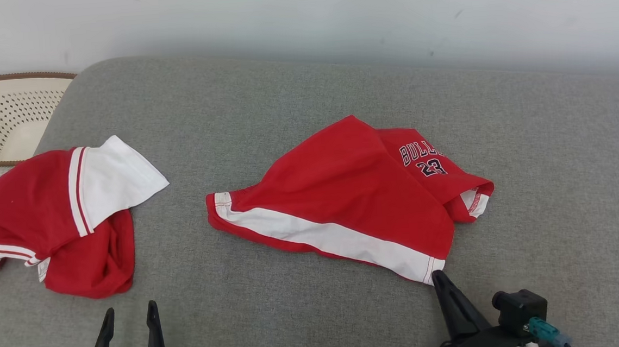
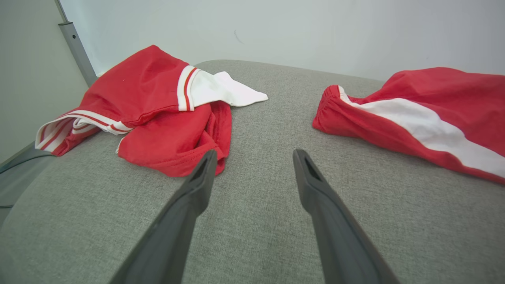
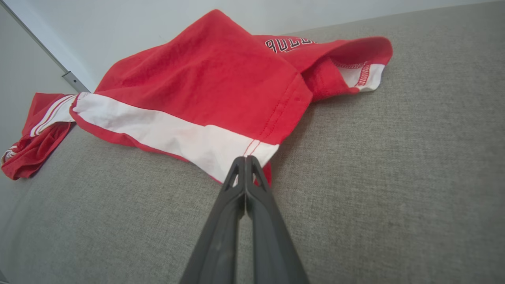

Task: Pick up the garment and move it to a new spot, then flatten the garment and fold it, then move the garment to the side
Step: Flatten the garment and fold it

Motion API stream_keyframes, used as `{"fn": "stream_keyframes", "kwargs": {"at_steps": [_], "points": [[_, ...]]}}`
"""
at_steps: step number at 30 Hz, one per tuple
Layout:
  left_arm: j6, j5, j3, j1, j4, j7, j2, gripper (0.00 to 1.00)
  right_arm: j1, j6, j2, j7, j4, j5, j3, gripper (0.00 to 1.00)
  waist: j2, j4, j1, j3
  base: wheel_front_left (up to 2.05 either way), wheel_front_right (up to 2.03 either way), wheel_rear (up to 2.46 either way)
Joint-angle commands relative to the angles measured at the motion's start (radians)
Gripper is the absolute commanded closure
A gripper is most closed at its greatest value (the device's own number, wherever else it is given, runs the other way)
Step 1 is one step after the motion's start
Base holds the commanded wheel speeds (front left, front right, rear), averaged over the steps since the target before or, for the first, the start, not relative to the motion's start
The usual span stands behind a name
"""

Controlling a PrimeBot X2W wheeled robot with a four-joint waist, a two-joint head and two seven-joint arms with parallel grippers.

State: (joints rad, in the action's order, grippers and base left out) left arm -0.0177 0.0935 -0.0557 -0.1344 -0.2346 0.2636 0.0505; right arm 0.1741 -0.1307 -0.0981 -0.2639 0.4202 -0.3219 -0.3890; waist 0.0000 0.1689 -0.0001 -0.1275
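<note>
The left end effector (image 1: pixel 130 307) hovers low over the front edge of the grey cushion (image 1: pixel 282 99), its two fingers spread and holding nothing. Beyond it, at the cushion's left edge, a crumpled red top (image 1: pixel 29 215) with a white sleeve lies in a heap, and a cream basket (image 1: pixel 6 118) stands off the back-left corner. The red shorts (image 1: pixel 343 193) with the white side stripe lie loosely bunched near the middle of the cushion, one leg folded under at the right. The right end effector (image 1: pixel 439 276) is at their front-right corner, fingers pressed together on nothing, just short of the hem where the white stripe ends.

The step in hand looks like the pick-up. The right fingers have yet to open and take the corner; then it seems wise to lift slowly and watch that the hem does not slip out. Raise the shorts high enough for the folded-under leg to drop free, and keep them well apart from the red top when setting them down.
</note>
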Motion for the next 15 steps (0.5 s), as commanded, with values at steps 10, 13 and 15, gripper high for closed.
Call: {"fn": "stream_keyframes", "kwargs": {"at_steps": [10,13,15], "points": [[0.001,0.029,0.05,-0.013,-0.001,0.002,0.0,0.0,0.003,0.0,-0.015,-0.001,-0.002,-0.004,0.022,0.15,0.0,-0.032,0.0001,-0.004,0.0,0.0,0.0],[-0.004,0.035,0.065,-0.024,-0.002,0.002,0.001,0.0,0.009,0.0,-0.018,-0.001,0.0,-0.015,-0.003,0.0,0.0,-0.032,0.0001,-0.008,0.0,0.0,0.0],[-0.006,0.037,0.078,-0.031,-0.001,0.002,0.0,0.0,0.016,0.0,-0.018,-0.001,0.002,-0.02,-0.01,0.0,0.0,-0.027,0.0001,-0.012,0.0,0.0,0.0]]}}
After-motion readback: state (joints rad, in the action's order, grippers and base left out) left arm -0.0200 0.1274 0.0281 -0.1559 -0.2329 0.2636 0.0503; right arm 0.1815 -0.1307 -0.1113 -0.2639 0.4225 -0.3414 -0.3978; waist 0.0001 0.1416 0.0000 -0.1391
